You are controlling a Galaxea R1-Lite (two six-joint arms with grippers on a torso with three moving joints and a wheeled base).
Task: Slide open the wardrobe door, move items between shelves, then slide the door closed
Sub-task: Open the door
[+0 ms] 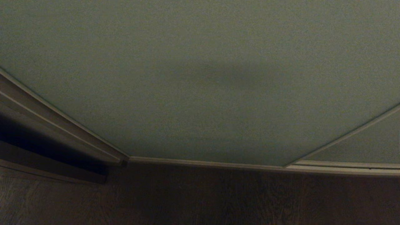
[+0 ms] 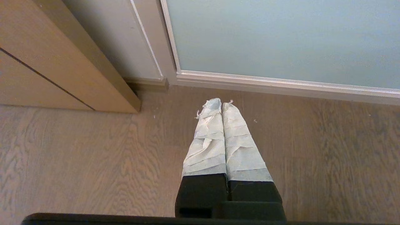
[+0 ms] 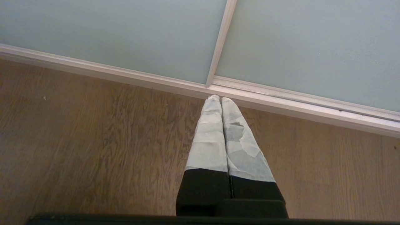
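You can count two door panels [image 1: 200, 78] [image 1: 368, 143], one rail [image 1: 343, 170] on one wood floor [image 1: 200, 200], and two grippers [image 2: 221, 103] [image 3: 221, 98].

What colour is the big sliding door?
The sliding wardrobe door is pale grey-green with a slim silvery-white frame. The right wrist view shows it best.

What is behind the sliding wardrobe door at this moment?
Nothing behind it can be seen: the sliding wardrobe door is closed and opaque, reaching down to the floor rail. Any shelves or items inside are covered.
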